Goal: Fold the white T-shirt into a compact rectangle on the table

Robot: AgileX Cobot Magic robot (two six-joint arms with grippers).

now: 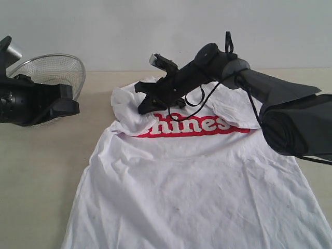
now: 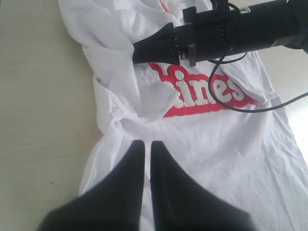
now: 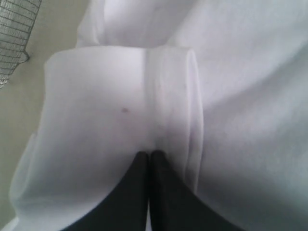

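Observation:
The white T-shirt lies face up on the table, its red-outlined lettering across the chest. My right gripper reaches across the shirt to its far left shoulder. In the right wrist view this gripper is shut over sleeve fabric. The left sleeve lies folded inward over the chest. My left gripper hangs shut and empty above the table, left of the shirt; in its wrist view the gripper points at the shirt's left edge.
A silver wire-mesh bowl stands at the back left, right behind the left arm. The right arm's black cable dangles over the lettering. Bare tabletop runs along the shirt's left side.

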